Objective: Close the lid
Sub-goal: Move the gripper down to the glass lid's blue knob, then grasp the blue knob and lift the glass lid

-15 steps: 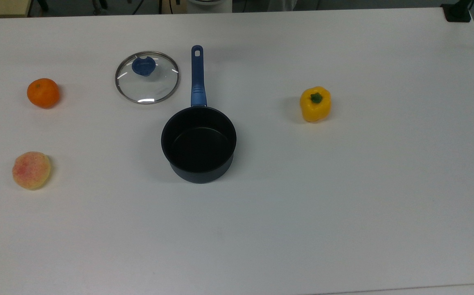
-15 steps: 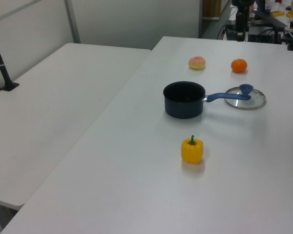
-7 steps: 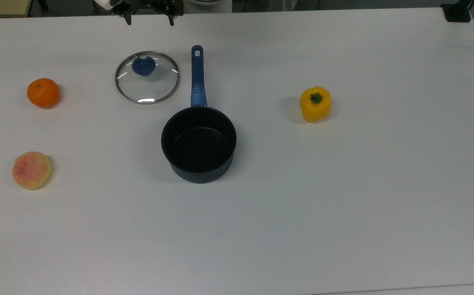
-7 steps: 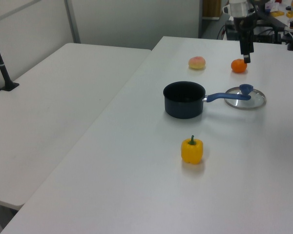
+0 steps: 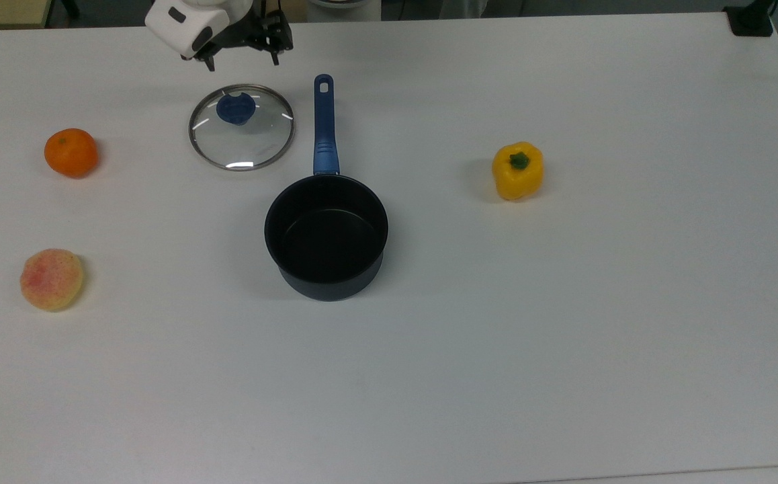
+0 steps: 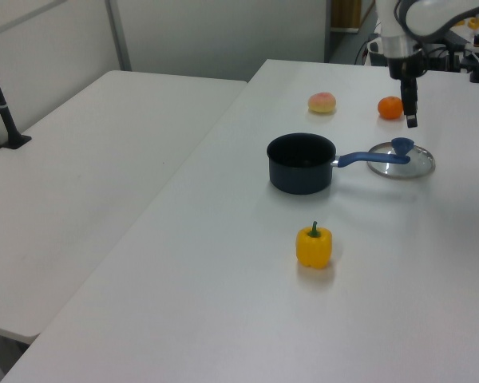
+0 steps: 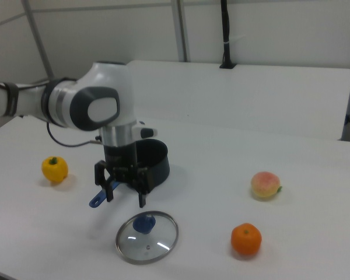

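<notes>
Lid [image 7: 147, 237] flat on table [image 5: 564, 302] | jaws apart, empty, above blue knob [image 7: 144, 223]

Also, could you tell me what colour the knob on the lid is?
Blue; the knob on the lid shows best in the top view.

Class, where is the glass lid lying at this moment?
In the top view, the lid lies flat on the table, just left of the saucepan handle, right of the orange.

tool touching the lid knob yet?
Apart. In the right view the tool hangs open above the round clear glass lid, with bare table visible between its fingertips and the blue knob.
</notes>
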`<state>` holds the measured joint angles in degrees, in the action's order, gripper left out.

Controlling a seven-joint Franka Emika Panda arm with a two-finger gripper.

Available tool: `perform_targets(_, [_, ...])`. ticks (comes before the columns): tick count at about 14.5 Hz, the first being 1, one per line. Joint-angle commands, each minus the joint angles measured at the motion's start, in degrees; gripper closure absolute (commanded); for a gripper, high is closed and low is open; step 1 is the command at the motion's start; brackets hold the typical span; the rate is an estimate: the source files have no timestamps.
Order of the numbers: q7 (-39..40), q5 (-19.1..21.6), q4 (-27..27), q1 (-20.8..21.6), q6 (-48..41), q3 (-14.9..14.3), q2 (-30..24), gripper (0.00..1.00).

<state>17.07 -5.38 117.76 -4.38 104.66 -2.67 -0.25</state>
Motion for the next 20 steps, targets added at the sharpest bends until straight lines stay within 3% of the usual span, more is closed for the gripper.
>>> perform_targets(1, [1.3, -3.1, 8.3, -0.3, 11.7, -0.1, -1.9, 0.00])
perform_targets(7, [1.3, -4.9, 14.6, -1.2, 25.8, -0.1, -1.4, 0.00])
perform_targets(12, [1.3, -7.9, 16.2, -1.2, 29.7, -0.1, 0.2, 0.00])
perform_targets(14, [1.4, -8.3, 16.2, -1.2, 30.3, -0.1, 0.6, 0.16])
perform_targets(16, [1.6, -8.9, 16.1, -1.2, 30.3, -0.1, 1.0, 0.51])
perform_targets(17, [1.6, -8.9, 16.1, -1.4, 30.3, -0.1, 0.9, 0.62])
perform_targets(18, [1.6, -8.9, 16.0, -1.5, 29.9, -0.1, 0.8, 0.71])
perform_targets(20, [1.6, -8.9, 15.9, -1.5, 29.4, -0.1, 0.3, 0.77])
